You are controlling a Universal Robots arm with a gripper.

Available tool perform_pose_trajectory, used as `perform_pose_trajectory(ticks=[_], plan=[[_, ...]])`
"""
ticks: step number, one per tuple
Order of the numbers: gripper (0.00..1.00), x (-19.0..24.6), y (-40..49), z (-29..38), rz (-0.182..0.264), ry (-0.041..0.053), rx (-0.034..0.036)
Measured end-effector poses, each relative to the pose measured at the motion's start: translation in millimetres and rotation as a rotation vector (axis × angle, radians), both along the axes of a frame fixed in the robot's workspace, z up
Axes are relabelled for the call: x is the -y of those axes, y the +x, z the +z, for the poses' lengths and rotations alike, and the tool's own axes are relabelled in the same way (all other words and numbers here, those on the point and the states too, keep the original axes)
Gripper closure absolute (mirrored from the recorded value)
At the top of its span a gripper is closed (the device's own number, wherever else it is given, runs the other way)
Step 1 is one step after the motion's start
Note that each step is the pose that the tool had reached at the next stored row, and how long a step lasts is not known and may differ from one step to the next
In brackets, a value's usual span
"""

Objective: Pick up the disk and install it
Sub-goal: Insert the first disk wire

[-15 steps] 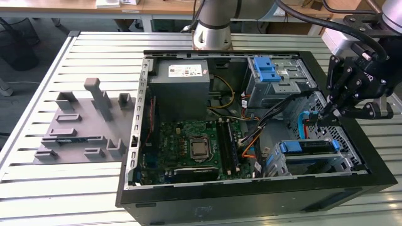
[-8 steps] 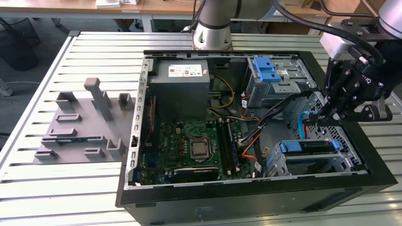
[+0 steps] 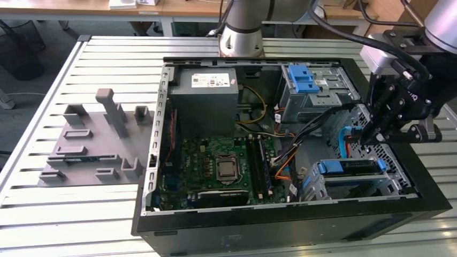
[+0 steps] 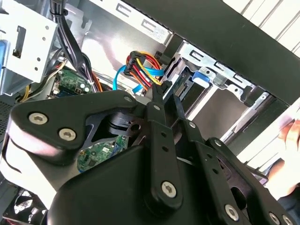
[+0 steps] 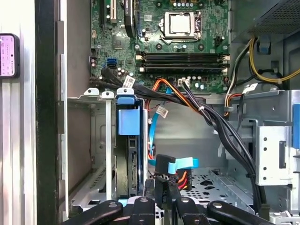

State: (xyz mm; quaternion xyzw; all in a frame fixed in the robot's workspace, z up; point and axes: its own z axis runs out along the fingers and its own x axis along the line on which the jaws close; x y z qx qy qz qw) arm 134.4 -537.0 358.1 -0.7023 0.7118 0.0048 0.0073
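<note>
Black pincer (image 3: 389,140) hangs straight down over the open computer case (image 3: 286,222), near the seated disk (image 3: 346,167); grip state unclear.

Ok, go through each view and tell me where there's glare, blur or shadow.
Exterior view: even light, the case interior shadowed, the gripper slightly soft. Second wrist view: the gripper's black links loom close and sharp, with bright glare on the metal wall. First wrist view: sharp on the motherboard; blue latch evenly lit.
</note>
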Motion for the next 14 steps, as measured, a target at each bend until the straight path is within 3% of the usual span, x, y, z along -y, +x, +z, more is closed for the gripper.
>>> perform_pose_trajectory(ticks=[4, 9, 14], plan=[[0.75, -0.1, 0.0, -1.5, 0.0, -0.0009, 0.0], [0.75, -0.2, -0.3, 2.3, 0.0, -0.0007, 0.0008], [0.75, -2.3, -0.3, 2.4, 0.0, -0.0061, 0.0011]])
